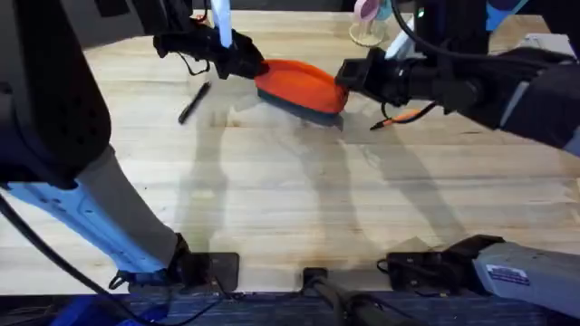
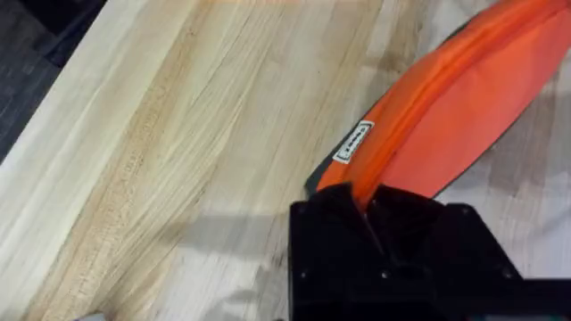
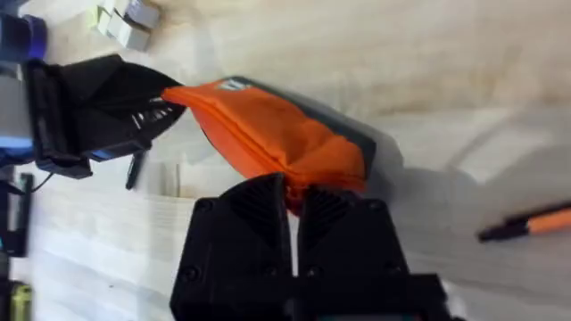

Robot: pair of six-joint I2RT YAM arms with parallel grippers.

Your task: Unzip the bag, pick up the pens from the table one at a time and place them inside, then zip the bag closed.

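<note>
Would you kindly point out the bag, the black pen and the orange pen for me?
bag (image 1: 294,83), overhead view, middle of its orange top.
black pen (image 1: 194,102), overhead view, mid-barrel.
orange pen (image 3: 544,220), right wrist view, orange barrel near the dark tip.

Bag (image 2: 446,116) tag (image 2: 352,143): print illegible

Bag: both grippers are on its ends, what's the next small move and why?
Probably slide the zipper open. The left gripper pinches one end of the bag, the right gripper is shut on the other, and both pens, black and orange, lie on the table.
</note>
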